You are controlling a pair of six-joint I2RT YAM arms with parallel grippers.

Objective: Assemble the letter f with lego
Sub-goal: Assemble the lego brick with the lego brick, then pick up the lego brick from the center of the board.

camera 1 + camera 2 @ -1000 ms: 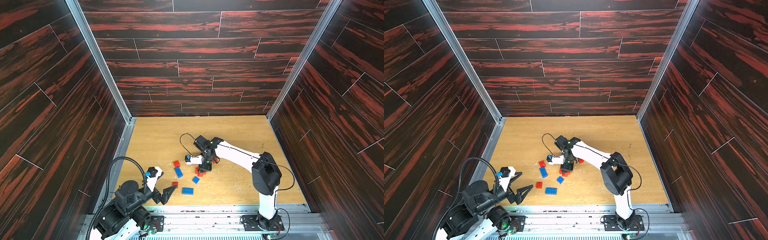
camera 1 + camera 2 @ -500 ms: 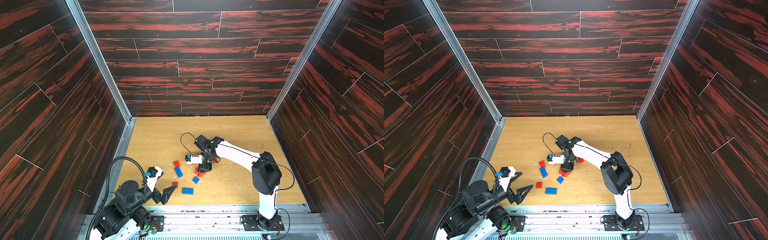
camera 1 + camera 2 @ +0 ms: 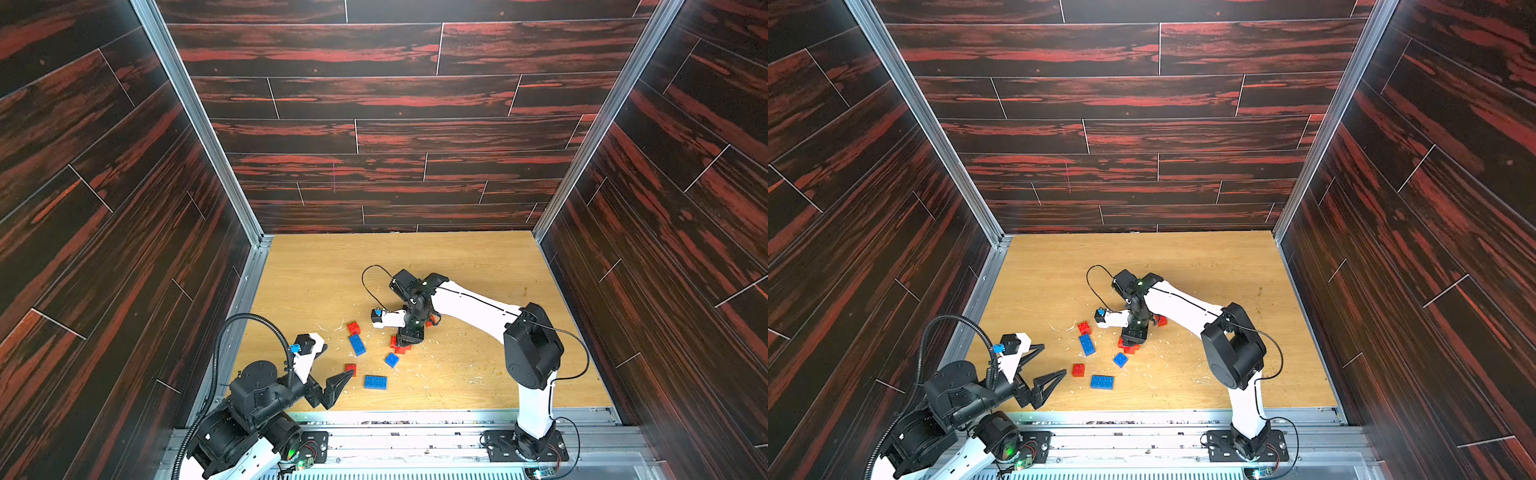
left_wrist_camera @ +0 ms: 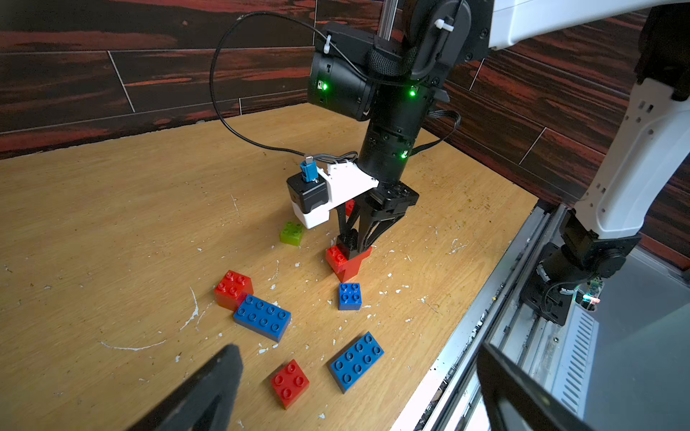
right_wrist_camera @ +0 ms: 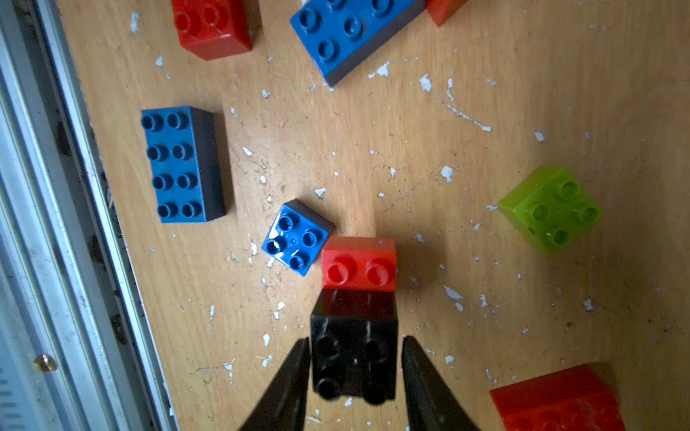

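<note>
Right wrist view looks straight down on the right gripper. Its two black fingers stand on both sides of a black brick. The jaws are a little open: a thin gap shows between one finger and the side of the brick, so the brick is not clamped. The black brick sits on top of a red brick and covers part of it, so two red studs are bare. A small blue brick lies just beside this red one, and a lime green brick lies well apart.

In both top views the right arm rises from its base at the near edge. Its white forearm stretches toward the middle of the table, and the wrist bends down so that the gripper points vertically at the stack.

The left arm is folded low in the near left corner. The left gripper is wide open and holds nothing. It points out over the table, with one fingertip near a red square brick. A long blue brick lies near that one.
</note>
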